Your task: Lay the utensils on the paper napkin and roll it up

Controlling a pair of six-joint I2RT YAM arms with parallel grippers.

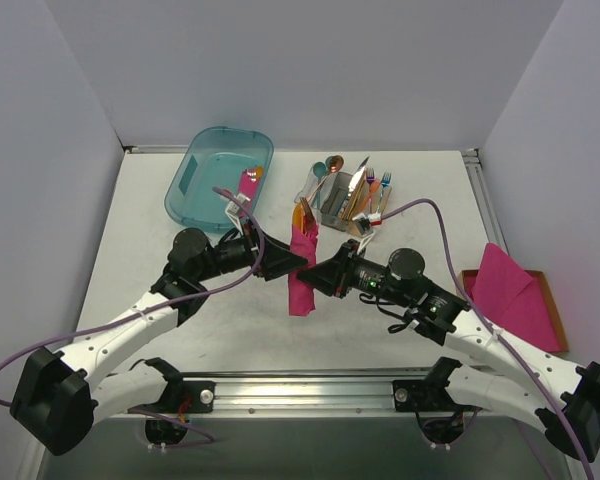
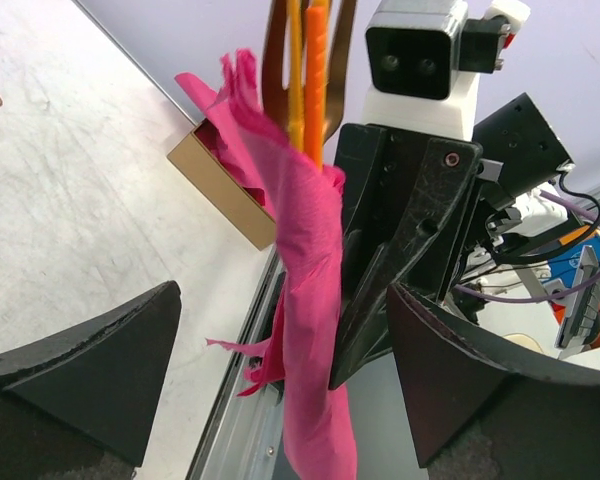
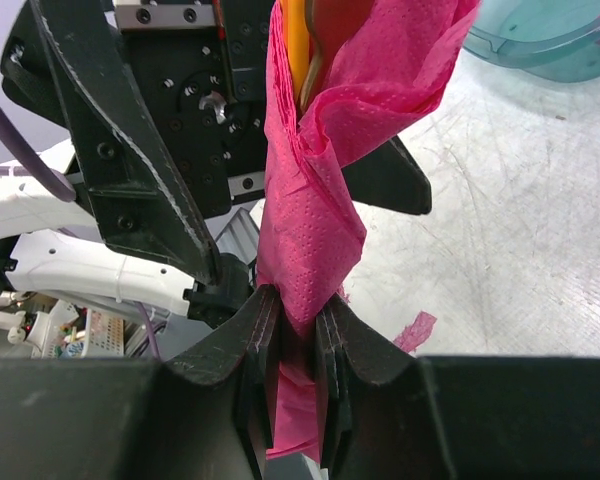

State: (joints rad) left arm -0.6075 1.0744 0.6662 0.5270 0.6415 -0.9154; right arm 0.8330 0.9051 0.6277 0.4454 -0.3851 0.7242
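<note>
Where the two fingers (image 3: 255,345) of the right gripper (image 3: 298,330) come together, they pinch the paper napkin (image 3: 310,220) tight, one finger on each side. The napkin is a narrow pink roll. A short bit of it sticks out past the fingers at one end, and the long part runs the other way. At that far end the roll is loose and open, and the orange utensils (image 3: 298,40) poke out of it. The left gripper (image 2: 280,300) faces the right one from the other side of the roll. Its fingers (image 2: 110,380) are spread wide, with the roll in the gap between them, and neither finger seems to touch it. A small torn flap of pink paper hangs off the roll near these fingers. From above, both grippers meet over the middle of the white table (image 1: 130,260), and the roll is held up off it. Farther out beyond the fingers, toward the back wall, sits a holder of mixed cutlery (image 1: 345,195). To the left of it is a teal bin (image 1: 215,140) with another small pink roll (image 1: 248,185) inside. Well off to the right of the fingers, a stack of pink sheets (image 1: 515,295) lies in a brown tray (image 1: 552,300) at the table's edge.
</note>
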